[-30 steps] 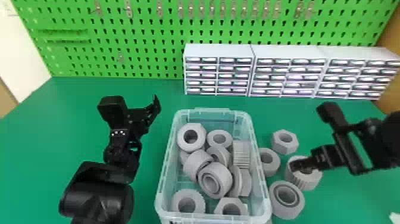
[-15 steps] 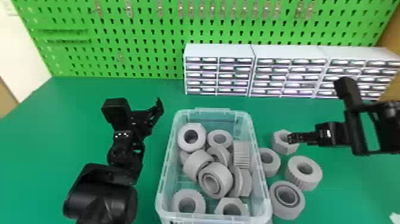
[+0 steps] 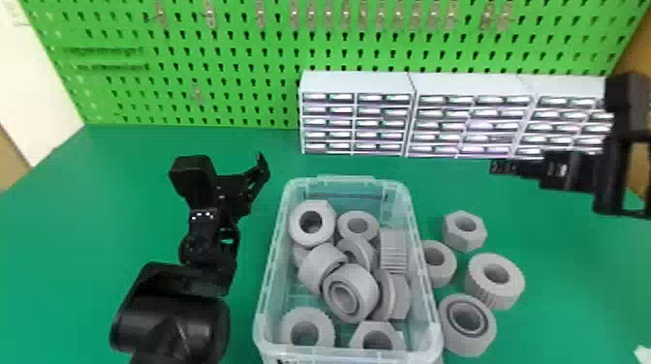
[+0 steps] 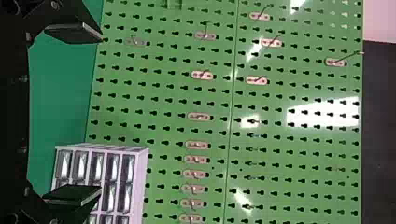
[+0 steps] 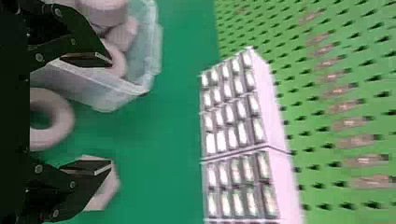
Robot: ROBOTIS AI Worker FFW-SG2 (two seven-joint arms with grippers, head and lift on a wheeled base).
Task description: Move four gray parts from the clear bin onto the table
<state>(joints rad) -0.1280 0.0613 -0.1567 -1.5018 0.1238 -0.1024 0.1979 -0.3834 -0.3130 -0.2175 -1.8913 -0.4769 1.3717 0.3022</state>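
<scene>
Gray parts, four of them, stand on the green table (image 3: 571,280) at the lower right of the head view: a hex part (image 3: 454,238), a plain ring (image 3: 446,272), a ribbed ring (image 3: 483,292) and a bearing-like ring (image 3: 478,341). More lie in the clear bin (image 3: 345,180), lower centre. The count looks met, so the step in hand is probably clearing the right gripper (image 3: 499,167), at middle right, without taking a fifth part. Its fingers are spread and hold nothing. Best to lift and draw back toward the right edge, high enough to miss the hex part and the drawer cabinets (image 3: 356,118), and to leave the loose parts unbrushed. The left gripper (image 4: 99,113), left of the bin in the head view, is released and empty; it can wait.

The bin's wall partly covers the plain ring, and whether the two touch I cannot tell. Overlap in the pile hides any lower parts, making a count there unsure. The bin's near end is cut by the bottom edge, the right arm by the right edge. A pale scrap (image 3: 643,356) in the lower right corner is too cropped to name.
</scene>
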